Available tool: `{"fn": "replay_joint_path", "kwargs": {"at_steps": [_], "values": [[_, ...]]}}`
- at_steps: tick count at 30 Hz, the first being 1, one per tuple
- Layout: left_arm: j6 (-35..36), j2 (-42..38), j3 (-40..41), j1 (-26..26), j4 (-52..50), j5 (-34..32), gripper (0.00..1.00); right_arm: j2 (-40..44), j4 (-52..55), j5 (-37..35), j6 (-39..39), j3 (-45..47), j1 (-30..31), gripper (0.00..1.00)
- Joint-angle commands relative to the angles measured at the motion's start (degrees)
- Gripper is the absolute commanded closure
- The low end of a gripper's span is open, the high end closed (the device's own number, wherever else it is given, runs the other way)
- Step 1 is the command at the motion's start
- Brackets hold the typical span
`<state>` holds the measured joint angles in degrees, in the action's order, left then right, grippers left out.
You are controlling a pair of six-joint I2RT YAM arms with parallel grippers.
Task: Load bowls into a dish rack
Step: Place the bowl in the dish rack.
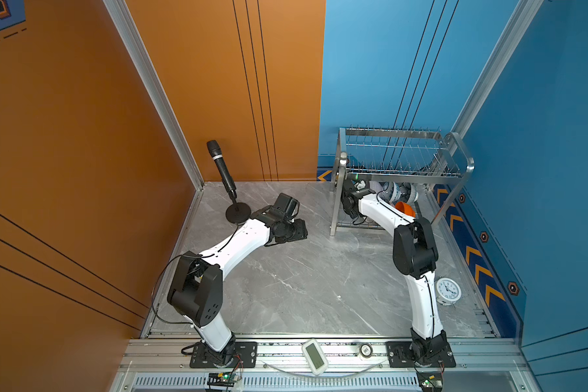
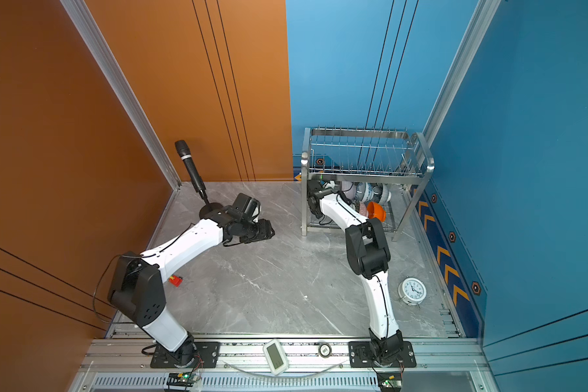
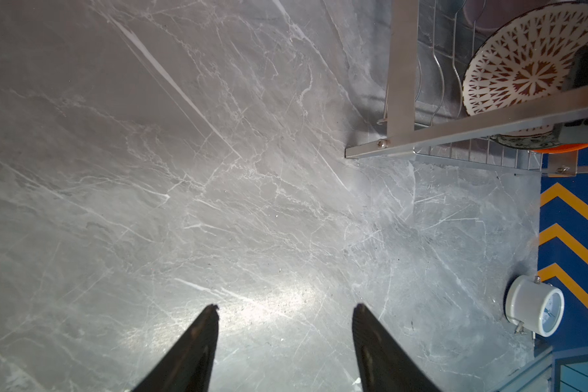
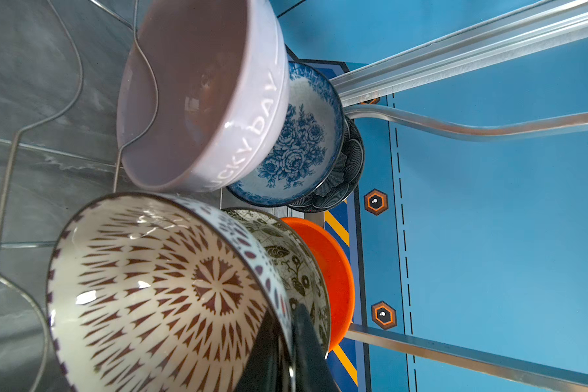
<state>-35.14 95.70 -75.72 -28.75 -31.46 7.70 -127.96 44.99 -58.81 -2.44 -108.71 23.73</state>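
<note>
right wrist view: right hand (image 4: 286, 325) clamps the lattice bowl (image 4: 157, 288) by its rim, set in the dish rack (image 4: 472, 356) lower tier beside the other bowls (image 4: 296, 146). likely final placement; next: let go, back out gently. left hand (image 3: 286, 307) splayed, empty.

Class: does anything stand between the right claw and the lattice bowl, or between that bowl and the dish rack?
Nothing visible. The right claw grips the lattice bowl by its rim, already in the lower tier of the dish rack.

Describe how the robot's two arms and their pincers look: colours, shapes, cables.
The left arm and right arm have white curved shells, black boxy joints and thin black cables. The left pincer and right pincer carry tapering black fingers.
</note>
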Motion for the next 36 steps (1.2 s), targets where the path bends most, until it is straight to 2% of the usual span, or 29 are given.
{"fn": "replay_joint_path", "kwargs": {"at_steps": [1, 6, 9, 21, 36], "values": [[1.35, -0.42, 0.8, 0.63, -1.32, 0.98, 0.36, -1.03, 2.23, -1.05, 1.74, -1.67, 3.76, 0.89], [1.3, -0.35, 0.93, 0.76, -1.28, 1.0, 0.36, -0.93, 2.27, -1.2, 1.73, -1.83, 3.86, 0.86], [1.28, -0.35, 0.93, 0.78, -1.31, 1.0, 0.36, -0.97, 2.37, -1.14, 1.74, -1.86, 3.87, 0.81], [1.12, -0.85, 1.17, 0.76, -1.32, 0.6, 0.36, -0.8, 2.46, -0.4, 2.25, -1.86, 3.8, 0.79], [0.86, -0.5, 0.45, 0.44, -1.24, 0.96, 0.36, 5.49, 3.45, 14.95, 11.3, 1.52, 2.08, 0.73]]}}
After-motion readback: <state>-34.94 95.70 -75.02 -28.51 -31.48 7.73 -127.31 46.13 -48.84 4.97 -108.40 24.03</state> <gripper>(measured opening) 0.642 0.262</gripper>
